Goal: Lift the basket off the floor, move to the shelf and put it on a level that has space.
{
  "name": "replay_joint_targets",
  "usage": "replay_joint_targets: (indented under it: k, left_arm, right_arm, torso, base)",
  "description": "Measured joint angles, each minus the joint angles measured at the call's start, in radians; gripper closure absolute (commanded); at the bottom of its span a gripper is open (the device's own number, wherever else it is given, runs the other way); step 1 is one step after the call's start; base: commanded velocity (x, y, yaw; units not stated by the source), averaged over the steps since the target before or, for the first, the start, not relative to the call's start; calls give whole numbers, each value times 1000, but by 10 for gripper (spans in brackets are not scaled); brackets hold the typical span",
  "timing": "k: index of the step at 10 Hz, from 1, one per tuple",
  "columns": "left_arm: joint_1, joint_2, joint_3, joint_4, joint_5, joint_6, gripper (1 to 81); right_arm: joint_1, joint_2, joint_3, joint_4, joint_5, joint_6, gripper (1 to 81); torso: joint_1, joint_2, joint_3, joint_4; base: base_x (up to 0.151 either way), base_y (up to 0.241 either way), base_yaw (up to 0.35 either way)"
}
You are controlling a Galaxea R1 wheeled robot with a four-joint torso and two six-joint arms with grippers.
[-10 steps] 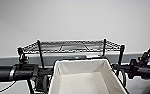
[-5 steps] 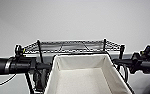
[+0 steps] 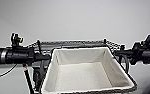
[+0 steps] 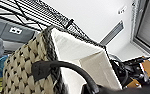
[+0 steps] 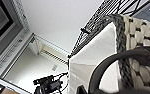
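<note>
The left arm [image 3: 16, 55] reached in level at the basket's left end; whether its gripper was clenched or released could not be told, though a dark loop handle [image 4: 66, 68] curved just before the wrist camera. The basket [image 3: 87, 72] hung raised between both arms, white lining upward, its far rim at the shelf's top wire level [image 3: 73, 43]. The right arm [image 3: 143, 53] flanked the other side, its gripper's state likewise impossible to tell
</note>
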Motion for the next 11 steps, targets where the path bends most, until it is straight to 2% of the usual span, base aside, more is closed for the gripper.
replay_joint_targets:
  k: [7, 11]
  left_arm:
    - [-162, 106, -145, -113, 90, -7, 811]
    - [-250, 153, -209, -168, 125, -7, 811]
  right_arm:
    - [178, 54, -107, -7, -105, 119, 811]
    - [255, 90, -180, -14, -159, 166, 811]
  torso:
    - [0, 0, 0, 0]
    - [0, 0, 0, 0]
  base:
    - [0, 0, 0]
    - [0, 0, 0]
